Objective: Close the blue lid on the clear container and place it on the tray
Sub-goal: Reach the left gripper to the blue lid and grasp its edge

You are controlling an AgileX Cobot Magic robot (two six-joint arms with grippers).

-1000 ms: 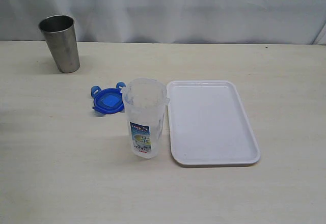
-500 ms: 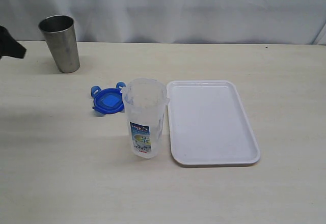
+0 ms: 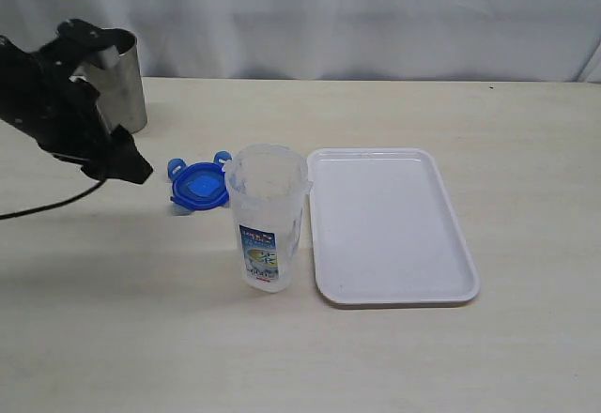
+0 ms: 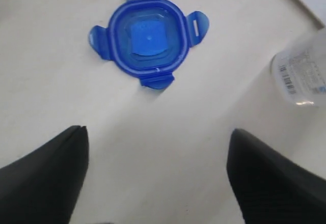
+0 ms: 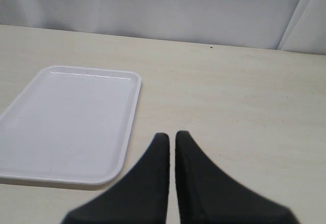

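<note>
Left tool (image 4: 155,142): jaws apart, empty, hanging just left of lid (image 3: 198,186), likely lined up to pick it. Lid: flat on bench (image 3: 470,357), flaps splayed, just left of container (image 3: 268,216), not yet fitted. Container: upright, open-topped, apparently empty, just left of tray (image 3: 390,225). Tray: bare, free to receive container. Cup (image 3: 130,89): far left, contents unseen. Right tool (image 5: 171,142): jaws together, holding nothing, right of tray.
</note>
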